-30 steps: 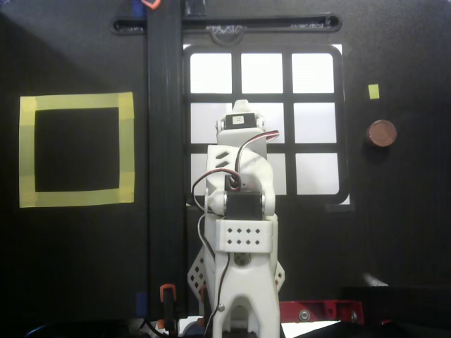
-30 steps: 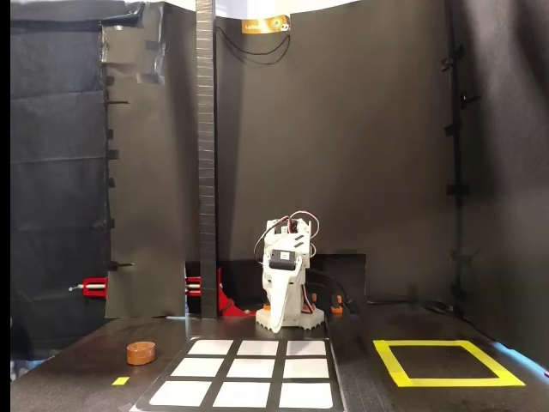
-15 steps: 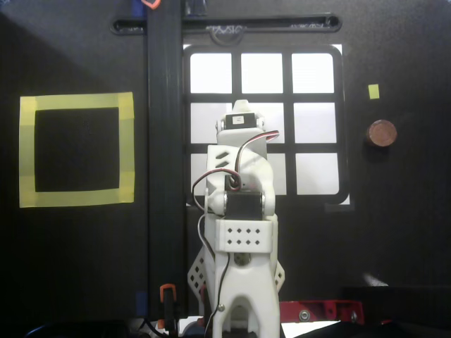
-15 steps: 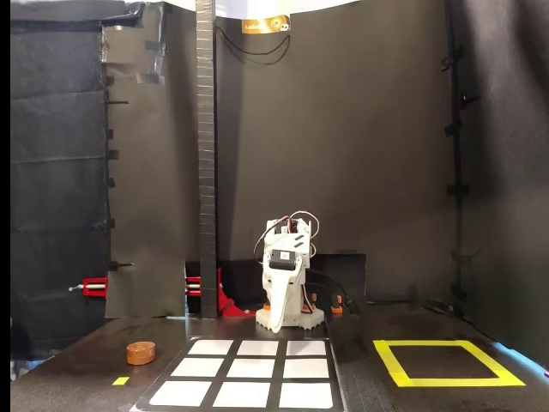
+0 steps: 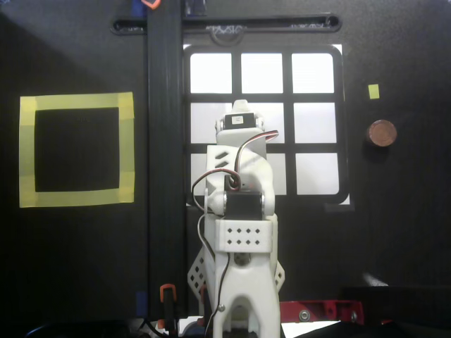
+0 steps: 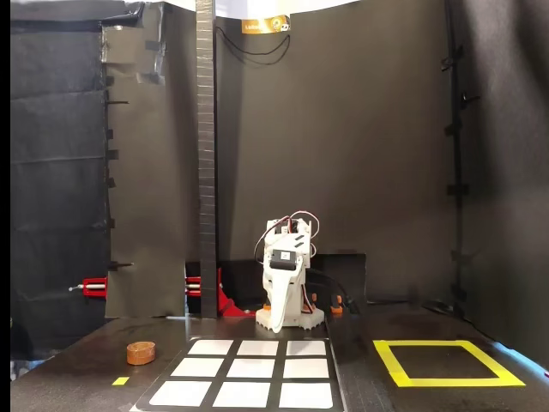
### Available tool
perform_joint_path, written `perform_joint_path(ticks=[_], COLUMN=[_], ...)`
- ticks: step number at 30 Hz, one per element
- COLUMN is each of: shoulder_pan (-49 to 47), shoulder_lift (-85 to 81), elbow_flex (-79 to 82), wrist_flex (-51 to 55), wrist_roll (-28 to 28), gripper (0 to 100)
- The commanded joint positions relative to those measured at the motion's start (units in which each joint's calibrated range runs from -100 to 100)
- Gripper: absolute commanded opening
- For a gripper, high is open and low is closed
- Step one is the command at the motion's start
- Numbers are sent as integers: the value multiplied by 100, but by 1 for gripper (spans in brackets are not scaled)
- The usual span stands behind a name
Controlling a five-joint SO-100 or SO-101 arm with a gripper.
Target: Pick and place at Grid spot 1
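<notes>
A brown round disc [image 5: 381, 132] lies on the black table to the right of the grid in the overhead view, and at the left [image 6: 141, 352] in the fixed view. Grid spot 1 [image 5: 211, 73] is the upper-left white cell of the black-framed grid, with nothing on it; in the fixed view it is the near right cell [image 6: 304, 395]. My white arm is folded over the grid's lower middle. The gripper [image 6: 276, 319] is tilted well away from straight down near the arm's base, looks shut and holds nothing. From overhead, the wrist servo [image 5: 240, 120] hides the fingers.
A yellow-tape square [image 5: 76, 101] sits left of the grid in the overhead view, and at the right [image 6: 429, 345] in the fixed view. A small yellow marker [image 5: 373, 91] lies above the disc. A black upright post [image 6: 205, 154] stands beside the arm's base.
</notes>
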Motion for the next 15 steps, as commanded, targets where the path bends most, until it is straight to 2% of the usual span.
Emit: perform_joint_path(ticks=[1,3,9,15], shoulder_pan=[47,72,231,307], shoulder_lift=[8,660,4343,6849], elbow_flex=[-37,-651,-3474,-6453], wrist_flex=[19,19,77,1655], wrist_roll=[-10,-10,-29,-29], gripper=[0,0,0,0])
